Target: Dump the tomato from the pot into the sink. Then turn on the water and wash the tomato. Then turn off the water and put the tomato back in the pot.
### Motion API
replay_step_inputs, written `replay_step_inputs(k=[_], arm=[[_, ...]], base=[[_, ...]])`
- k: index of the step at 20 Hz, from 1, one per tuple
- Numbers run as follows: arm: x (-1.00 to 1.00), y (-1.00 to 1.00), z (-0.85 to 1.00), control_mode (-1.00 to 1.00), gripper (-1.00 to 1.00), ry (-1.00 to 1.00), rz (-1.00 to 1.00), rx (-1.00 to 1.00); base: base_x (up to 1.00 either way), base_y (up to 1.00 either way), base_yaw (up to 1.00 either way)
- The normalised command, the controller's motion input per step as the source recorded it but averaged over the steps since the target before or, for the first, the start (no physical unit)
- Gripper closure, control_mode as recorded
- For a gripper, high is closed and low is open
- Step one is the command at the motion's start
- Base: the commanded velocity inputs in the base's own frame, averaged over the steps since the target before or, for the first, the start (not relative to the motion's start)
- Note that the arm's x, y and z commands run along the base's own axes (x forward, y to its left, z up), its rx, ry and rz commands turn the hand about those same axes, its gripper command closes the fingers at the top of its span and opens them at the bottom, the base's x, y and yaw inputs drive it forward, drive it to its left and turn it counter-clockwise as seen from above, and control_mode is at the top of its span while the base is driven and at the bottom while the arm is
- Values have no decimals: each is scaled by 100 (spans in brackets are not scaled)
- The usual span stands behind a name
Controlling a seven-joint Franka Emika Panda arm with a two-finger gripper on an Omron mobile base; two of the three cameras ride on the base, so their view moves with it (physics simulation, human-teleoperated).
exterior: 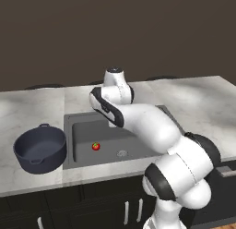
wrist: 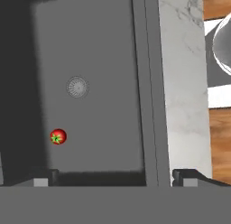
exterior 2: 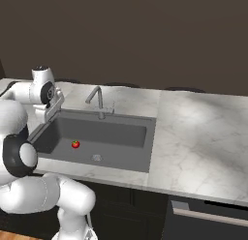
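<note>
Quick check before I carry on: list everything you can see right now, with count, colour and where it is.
tomato: one, bright red with green top, on the sink floor, near the drain but apart from it.
pot: one, dark blue-grey, upright on the counter beside the sink.
sink: one, dark grey, set into the counter.
drain: one, grey, round, in the sink floor.
faucet: one, thin grey metal, at the sink's back rim; no water visible.
counter: one, pale marble.
cabinets: dark, below the counter.
gripper: one, dark fingertips spread, above the sink, holding nothing.
</note>
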Motion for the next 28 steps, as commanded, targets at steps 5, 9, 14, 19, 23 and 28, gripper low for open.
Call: replay_step_inputs(k=[5, 9, 14, 19, 23, 28], arm=[[81, 11, -39, -100, -100, 0, 54, 0], [53, 10, -41, -100, -100, 4, 46, 0], [32, 25, -33, -100, -100, 1, 42, -3], [22, 26, -26, -100, -100, 0, 41, -6], [20, 11, -31, -100, -100, 0, 34, -10], [24, 0, -56, -100, -100, -1, 22, -8]], base=[[0, 0, 0], [0, 0, 0], [0, 0, 0], [0, 0, 0], [0, 0, 0], [0, 0, 0]])
